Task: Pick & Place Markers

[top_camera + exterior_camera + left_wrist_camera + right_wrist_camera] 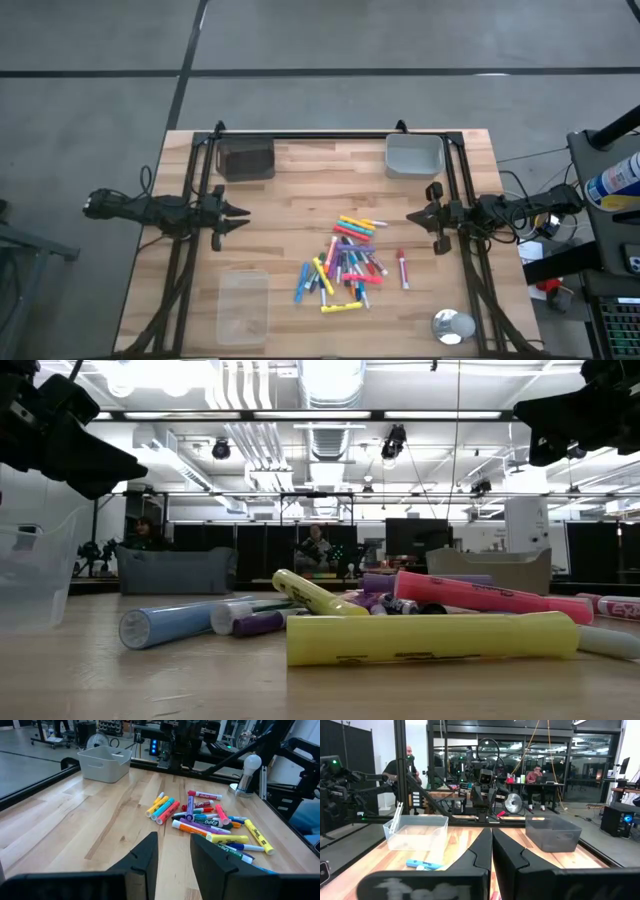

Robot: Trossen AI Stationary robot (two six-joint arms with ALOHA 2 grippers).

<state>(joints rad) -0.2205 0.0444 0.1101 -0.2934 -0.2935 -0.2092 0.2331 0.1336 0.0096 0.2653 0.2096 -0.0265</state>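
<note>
Several markers [345, 262] in mixed colours lie flat in a loose heap on the middle of the wooden table; the left wrist view shows them too [210, 822]. One red-and-white marker [404, 268] lies apart on the heap's right. A yellow marker [430, 637] lies nearest in the low view. My left gripper [243, 218] hovers at the table's left side, open, pointing at the heap, with nothing between its fingers [173, 855]. My right gripper [410, 216] hovers at the right side, shut [491, 847] and empty.
A dark bin [245, 158] stands at the far left and a light grey bin [414, 155] at the far right. A clear container [243, 305] sits near left. A round shiny thing [453, 325] rests near right. Bare wood lies between the grippers and the heap.
</note>
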